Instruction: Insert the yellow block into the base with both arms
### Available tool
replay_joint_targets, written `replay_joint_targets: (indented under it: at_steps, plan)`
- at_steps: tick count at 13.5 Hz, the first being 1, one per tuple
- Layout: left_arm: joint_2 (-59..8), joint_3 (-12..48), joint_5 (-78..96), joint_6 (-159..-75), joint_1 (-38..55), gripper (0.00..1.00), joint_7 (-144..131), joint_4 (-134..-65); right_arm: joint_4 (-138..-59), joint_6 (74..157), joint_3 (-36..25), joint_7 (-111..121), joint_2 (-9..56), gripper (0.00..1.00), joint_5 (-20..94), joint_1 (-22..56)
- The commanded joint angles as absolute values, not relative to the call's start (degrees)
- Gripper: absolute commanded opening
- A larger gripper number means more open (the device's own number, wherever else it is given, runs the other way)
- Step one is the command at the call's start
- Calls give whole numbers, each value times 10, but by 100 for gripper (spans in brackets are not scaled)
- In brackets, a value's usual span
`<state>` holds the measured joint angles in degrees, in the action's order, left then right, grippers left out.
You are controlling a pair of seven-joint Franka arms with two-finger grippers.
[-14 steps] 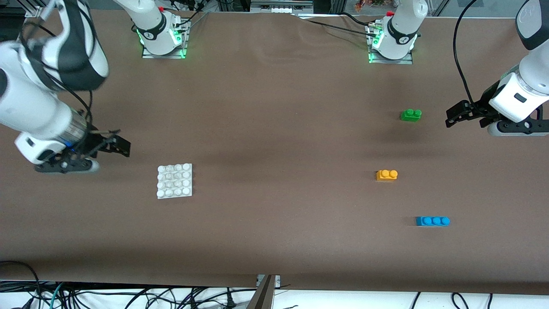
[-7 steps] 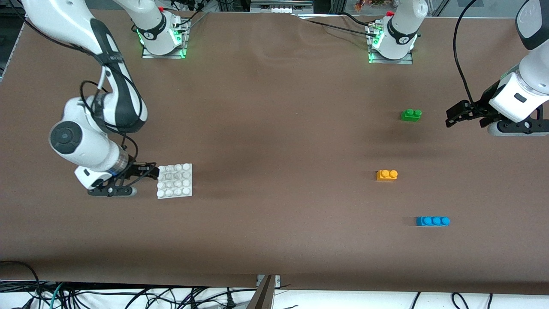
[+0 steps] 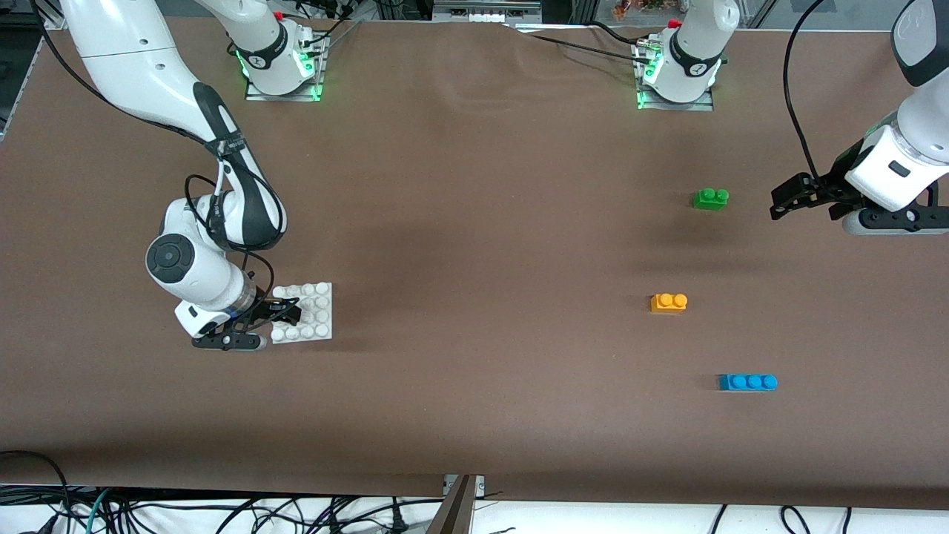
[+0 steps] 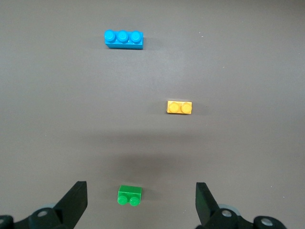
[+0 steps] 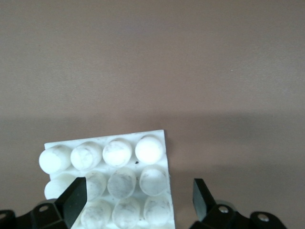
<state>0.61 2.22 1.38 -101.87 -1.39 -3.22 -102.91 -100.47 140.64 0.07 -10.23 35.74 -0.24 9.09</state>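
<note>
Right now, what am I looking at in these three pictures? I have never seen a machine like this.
Two white jointed robot arms work at a brown table. One picture looks down from a high camera facing them; the other two come from cameras on the arms' wrists. The right claw is open, low over an edge of the flat square white studded plate. The left arm waits, its left claw open high above the table and a small green brick. Nearer the camera lie a small yellow-orange two-stud brick and a longer blue three-stud brick. Nothing is held.
</note>
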Motion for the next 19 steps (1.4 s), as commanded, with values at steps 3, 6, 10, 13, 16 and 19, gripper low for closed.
replay_joint_targets:
  at_steps: [3,6,10,13,16,19]
  plan:
    - [10,24,-2,-1007,-15,100,-32,-1023,-1016,1419,2,-105,359,98,5,91]
    - [10,25,-2,-1007,-14,100,-32,-1022,-1041,1446,2,-100,359,97,5,88]
    - [10,24,-2,-1008,-15,100,-32,-1022,-1054,1466,2,-98,364,86,5,85]
    - [10,24,-2,-1008,-15,100,-32,-1022,-1053,1467,3,-98,365,72,5,82]
    - [10,24,-2,-1007,-15,100,-32,-1022,-1051,1476,3,-103,366,69,5,87]
    - [10,24,-2,-1007,-15,100,-32,-1022,-1052,1480,6,-110,367,69,6,96]
